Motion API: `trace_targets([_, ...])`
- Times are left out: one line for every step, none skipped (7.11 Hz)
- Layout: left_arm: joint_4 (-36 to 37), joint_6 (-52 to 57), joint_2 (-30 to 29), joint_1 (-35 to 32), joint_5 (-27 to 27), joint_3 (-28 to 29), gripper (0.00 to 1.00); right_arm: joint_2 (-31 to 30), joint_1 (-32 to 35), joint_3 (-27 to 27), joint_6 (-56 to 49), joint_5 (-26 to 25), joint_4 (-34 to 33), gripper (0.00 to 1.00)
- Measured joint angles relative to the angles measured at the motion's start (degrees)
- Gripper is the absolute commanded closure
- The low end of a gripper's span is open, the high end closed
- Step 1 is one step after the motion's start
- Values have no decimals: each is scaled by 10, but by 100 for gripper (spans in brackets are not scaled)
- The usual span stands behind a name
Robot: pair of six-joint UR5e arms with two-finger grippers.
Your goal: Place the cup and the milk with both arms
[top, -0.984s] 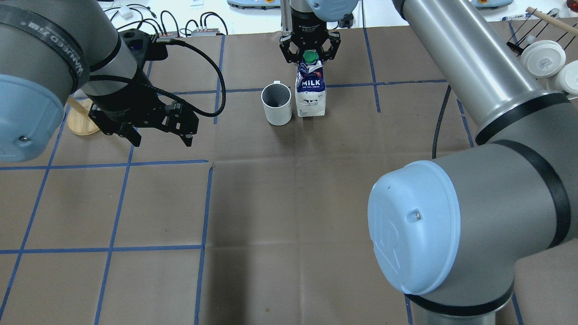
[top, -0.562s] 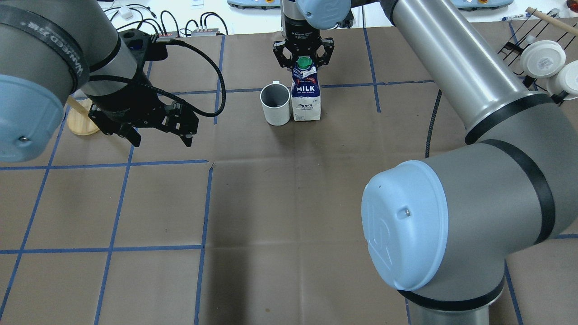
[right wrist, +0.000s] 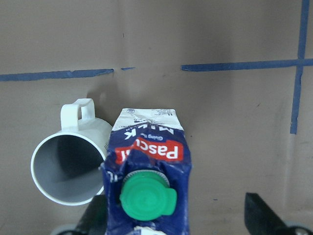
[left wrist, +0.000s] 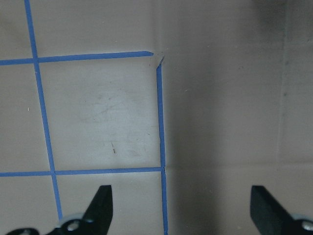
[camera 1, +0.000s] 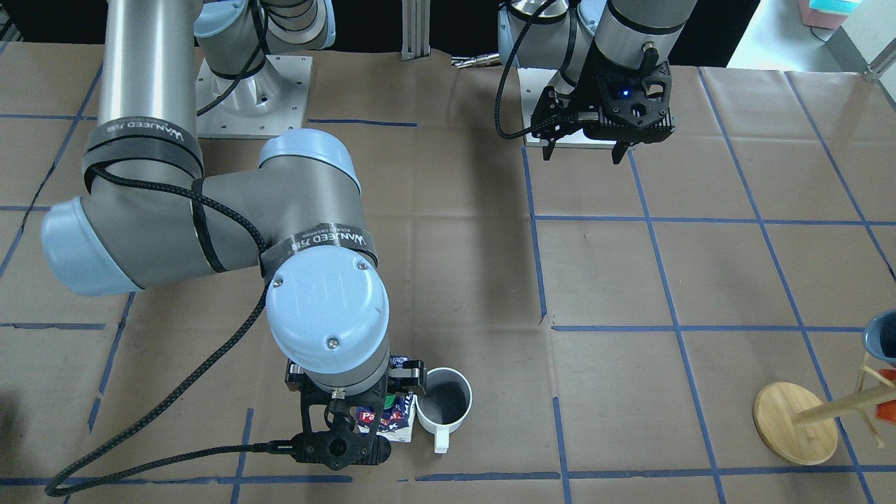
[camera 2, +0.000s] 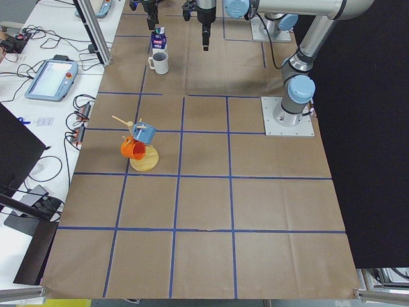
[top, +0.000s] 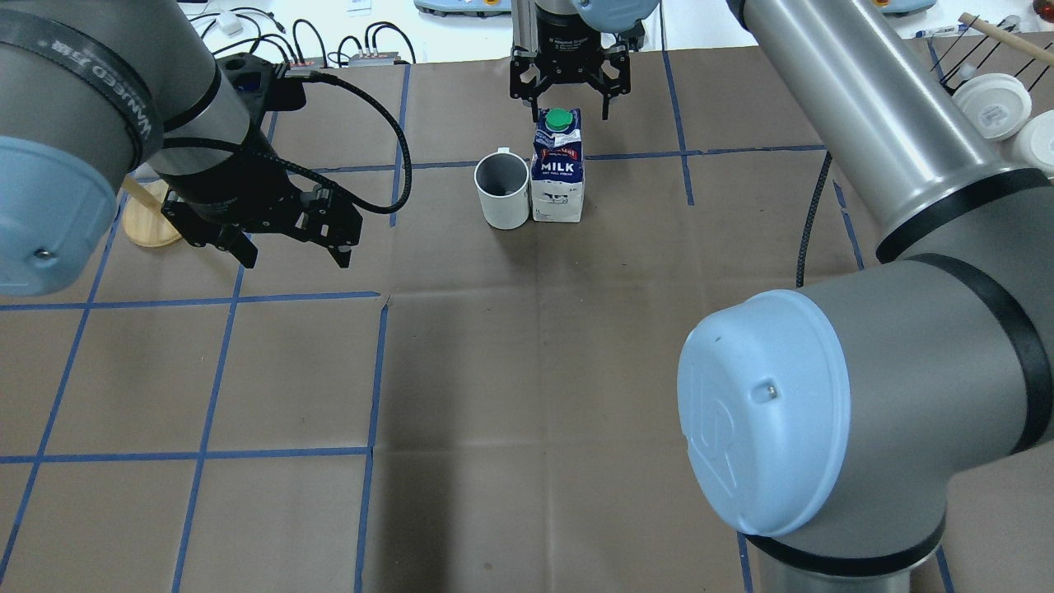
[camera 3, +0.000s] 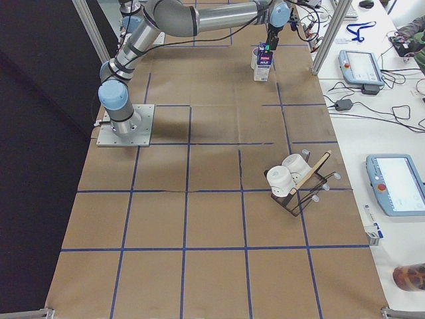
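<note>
The milk carton (top: 557, 171) stands upright on the brown table, green cap up. The white cup (top: 502, 189) stands right against its left side, handle towards the far edge. My right gripper (top: 570, 111) is open just above the carton's top, a finger on each side and apart from it. In the right wrist view the carton (right wrist: 146, 161) and cup (right wrist: 68, 169) lie below the spread fingers (right wrist: 264, 218). My left gripper (top: 292, 251) is open and empty, hovering left of the cup; its wrist view shows only its fingertips (left wrist: 100, 205) over bare table.
A wooden mug stand base (top: 151, 218) sits far to the left of the white cup; it holds an orange and a blue mug (camera 2: 137, 144). A wire rack with white cups (top: 992, 107) stands at the far right. Blue tape lines (top: 375, 371) cross the table.
The right gripper held the carton beside the cup, then opened and lifted off it. The left arm has not moved.
</note>
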Motion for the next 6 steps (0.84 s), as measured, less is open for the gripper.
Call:
trace_targets([0,0,1,0,0,-1,0,-24,-11,7,-41,-1,23,3])
trace_targets([0,0,2,0,1,-3,0,-50,-28,17,-92,-1,56,4])
trace_targets([0,0,3,0,1,-4,0,-73,-44,30,-121,0,86,4])
trace_targets([0,0,3,0,1,-4,0,-100,-56,48,-135,-1,101,4])
trace_targets([0,0,3,0,1,-4,0,-132,-67,78,-142,-4,107,3])
trace_targets([0,0,3,0,1,-4,0,-168,-84,116,-147,-5,108,3])
